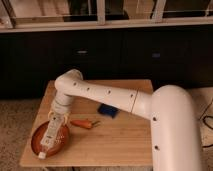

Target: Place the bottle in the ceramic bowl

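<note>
Single-camera view of a one-armed robot at a wooden desk, with dark cabinets behind.

**Arm.** The white robot arm (pixel 107 97) enters from the lower right, crosses the desk to an elbow above the left half, then drops toward the near left corner.

**Desk.** The desk (pixel 120 145) carries four loose things.

**Ceramic bowl.** The orange-red ceramic bowl (pixel 35 145) sits at the near left corner, close to both the left and near edges.

**Bottle.** The white bottle (pixel 49 136) lies slanted across the bowl. Its upper end is at the pincer and its capped end reaches the rim nearest the corner. Whether its body rests on the glaze or hangs just above cannot be told.

**Blue object.** A flat blue object (pixel 107 110) lies near the desk's middle, well apart from the bowl.

**Carrot.** An orange carrot-like item (pixel 80 123) with a dark stalk lies between the blue object and the bowl, just beside the bowl's right rim.

**Pincer.** The pincer (pixel 56 120) hangs over the bowl's far rim at the bottle's upper end. Whether it grips the bottle or has let go cannot be told.

**Hazards (judgement).**
- The bottle looks about as long as the bowl is wide, so a release while slanted could leave the capped end riding the rim.
- From there it might pivot out and roll off the nearby desk corner.
- A sideways pull-away could drag the bottle along, push the shallow bowl toward the edge, or nudge the carrot.
</note>
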Motion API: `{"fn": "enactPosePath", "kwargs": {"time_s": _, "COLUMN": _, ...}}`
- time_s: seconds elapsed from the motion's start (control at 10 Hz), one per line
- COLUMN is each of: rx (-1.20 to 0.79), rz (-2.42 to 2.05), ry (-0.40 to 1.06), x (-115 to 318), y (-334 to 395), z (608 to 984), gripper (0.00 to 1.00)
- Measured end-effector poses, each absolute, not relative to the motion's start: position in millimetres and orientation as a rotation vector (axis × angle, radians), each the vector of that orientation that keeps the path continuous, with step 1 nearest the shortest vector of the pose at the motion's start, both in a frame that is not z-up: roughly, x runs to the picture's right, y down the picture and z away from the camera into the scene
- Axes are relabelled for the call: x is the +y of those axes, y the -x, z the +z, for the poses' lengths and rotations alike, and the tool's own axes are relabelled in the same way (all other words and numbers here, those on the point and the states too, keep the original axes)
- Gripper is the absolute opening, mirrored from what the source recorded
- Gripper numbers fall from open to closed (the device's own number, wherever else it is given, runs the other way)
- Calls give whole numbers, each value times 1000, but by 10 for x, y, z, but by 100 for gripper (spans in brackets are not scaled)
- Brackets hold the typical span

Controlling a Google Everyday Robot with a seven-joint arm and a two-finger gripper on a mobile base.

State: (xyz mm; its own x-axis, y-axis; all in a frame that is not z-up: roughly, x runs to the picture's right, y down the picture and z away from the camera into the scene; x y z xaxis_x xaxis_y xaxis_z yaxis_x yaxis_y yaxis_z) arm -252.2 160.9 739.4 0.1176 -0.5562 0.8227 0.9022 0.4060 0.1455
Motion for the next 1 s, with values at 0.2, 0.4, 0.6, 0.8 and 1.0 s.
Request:
{"fn": "enactPosePath", "kwargs": {"time_s": 0.2, "rx": -948, "rz": -1120, "ry": 447, "x": 1619, "y": 2532, "z": 7394, "gripper": 42}}
{"fn": "enactPosePath", "kwargs": {"time_s": 0.4, "rx": -949, "rz": -1123, "ry": 448, "x": 1630, "y": 2544, "z": 7390, "gripper": 62}}
{"fn": "enactPosePath", "kwargs": {"time_s": 0.6, "rx": -949, "rz": -1124, "ry": 451, "x": 1653, "y": 2544, "z": 7388, "gripper": 70}}
{"fn": "enactPosePath", "kwargs": {"time_s": 0.8, "rx": -949, "rz": -1129, "ry": 453, "x": 1674, "y": 2556, "z": 7381, "gripper": 70}}
{"fn": "enactPosePath", "kwargs": {"time_s": 1.0, "rx": -949, "rz": -1134, "ry": 454, "x": 1692, "y": 2570, "z": 7374, "gripper": 70}}
